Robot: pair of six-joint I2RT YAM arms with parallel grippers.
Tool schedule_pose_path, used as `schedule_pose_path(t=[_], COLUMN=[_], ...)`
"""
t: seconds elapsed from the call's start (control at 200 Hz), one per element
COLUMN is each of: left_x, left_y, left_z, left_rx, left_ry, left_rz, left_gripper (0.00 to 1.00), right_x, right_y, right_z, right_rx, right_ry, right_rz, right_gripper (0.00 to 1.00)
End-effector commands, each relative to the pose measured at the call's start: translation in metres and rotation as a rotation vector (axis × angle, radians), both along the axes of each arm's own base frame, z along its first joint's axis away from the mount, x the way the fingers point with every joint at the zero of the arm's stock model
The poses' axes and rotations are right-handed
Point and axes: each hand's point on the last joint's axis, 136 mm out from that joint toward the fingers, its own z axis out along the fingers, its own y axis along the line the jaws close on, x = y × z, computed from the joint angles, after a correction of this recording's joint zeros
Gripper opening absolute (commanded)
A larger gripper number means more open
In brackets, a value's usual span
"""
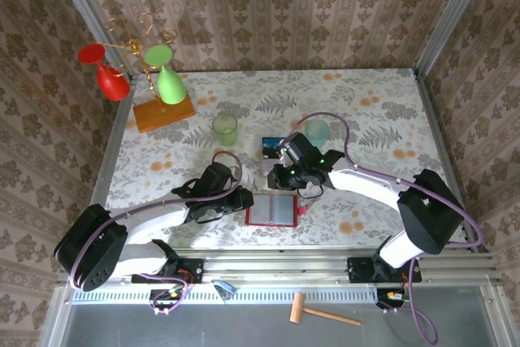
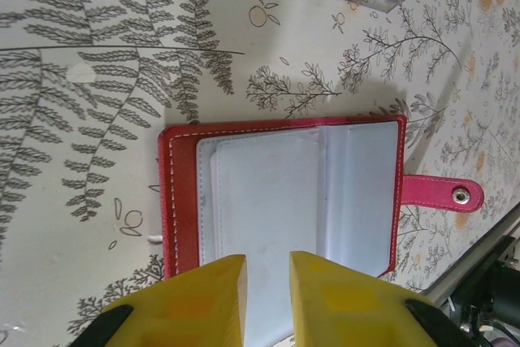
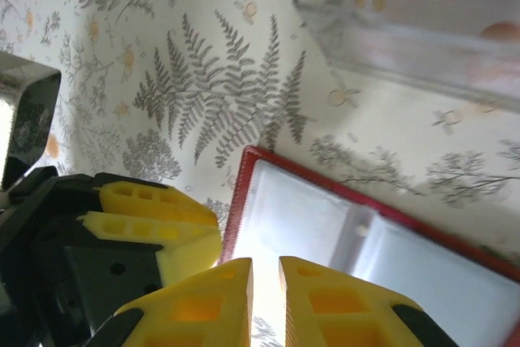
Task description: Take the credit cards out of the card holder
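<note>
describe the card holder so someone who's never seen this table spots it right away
On the fern-patterned table, look at the middle of the near edge. The card holder lies open and flat there. Unlike the green cup and the dark blue card behind it, it is a red-edged rectangle with pale clear pockets and a small red snap tab.

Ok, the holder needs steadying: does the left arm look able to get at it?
Likely yes: the left pincer sits at the edge of the open card holder, nothing between them.

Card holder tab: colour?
Tab is pinkish red with a silver snap; left wrist view shows it best.
</note>
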Motion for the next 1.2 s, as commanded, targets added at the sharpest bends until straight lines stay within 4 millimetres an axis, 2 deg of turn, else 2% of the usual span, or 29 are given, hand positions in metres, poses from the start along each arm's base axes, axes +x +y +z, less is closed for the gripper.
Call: schedule_pose_path(t=[0.0, 0.15, 0.525, 0.91, 1.195], left_x=[-0.008, -0.013, -0.021, -0.025, -0.025], left_y=[0.011, 0.010, 0.011, 0.015, 0.015], left_z=[-0.012, -0.022, -0.037, -0.040, -0.041], left_rx=[0.060, 0.060, 0.075, 0.072, 0.076], left_ry=[0.034, 0.068, 0.129, 0.138, 0.140], left_rz=[-0.002, -0.017, -0.031, -0.011, -0.012], left_gripper=[0.19, 0.16, 0.13, 0.13, 0.13], right_x=[-0.014, -0.021, -0.026, -0.039, -0.048], right_y=[0.014, 0.024, 0.023, 0.037, 0.029], right_z=[-0.015, -0.023, -0.041, -0.057, -0.069], right_rx=[0.040, 0.048, 0.011, 0.038, -0.018], right_ry=[0.099, 0.122, 0.169, 0.249, 0.269], right_rz=[-0.027, -0.020, -0.034, -0.024, -0.036], right_gripper=[0.16, 0.16, 0.22, 0.26, 0.28])
